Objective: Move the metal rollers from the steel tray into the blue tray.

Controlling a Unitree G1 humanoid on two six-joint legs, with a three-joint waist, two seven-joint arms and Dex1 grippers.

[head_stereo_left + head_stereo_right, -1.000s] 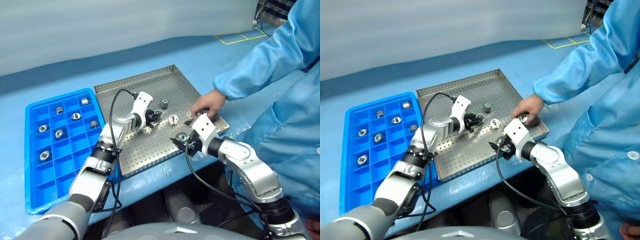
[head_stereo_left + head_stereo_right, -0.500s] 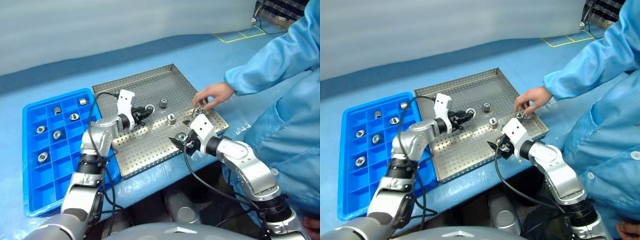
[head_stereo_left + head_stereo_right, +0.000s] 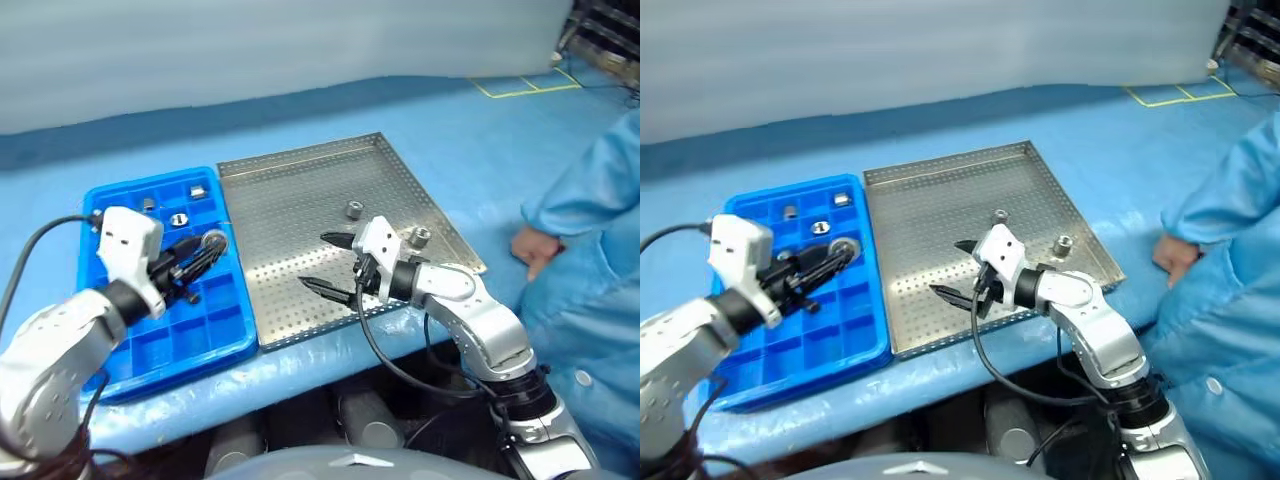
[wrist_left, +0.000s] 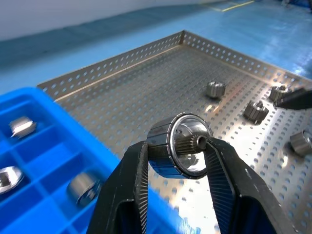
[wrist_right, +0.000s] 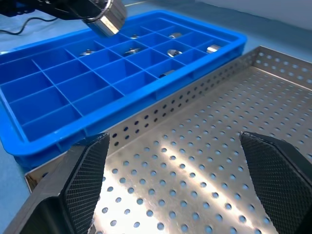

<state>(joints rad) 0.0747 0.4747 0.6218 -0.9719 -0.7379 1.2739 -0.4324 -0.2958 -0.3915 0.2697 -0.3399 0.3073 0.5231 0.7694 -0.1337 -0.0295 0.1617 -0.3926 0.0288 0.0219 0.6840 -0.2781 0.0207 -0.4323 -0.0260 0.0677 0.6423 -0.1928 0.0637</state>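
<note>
Now that a roller (image 4: 179, 149) has been carried left off the steel tray (image 3: 290, 215), it is pinched above the blue tray (image 3: 215, 330).
Right fingers (image 3: 325, 263) are held spread; four rollers (image 3: 353, 209) remain on the steel tray, one fewer.

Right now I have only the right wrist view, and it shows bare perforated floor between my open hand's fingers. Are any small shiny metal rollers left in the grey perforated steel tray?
Observer: Yes. The left wrist view shows four small shiny metal rollers standing on the grey perforated steel tray, and one of them is close to a fingertip of your right hand.
Operator: Before I reach, is anyone's hand in the tray?
Observer: No. The person's hand is off the tray, beyond its right rim and apart from it.
</note>
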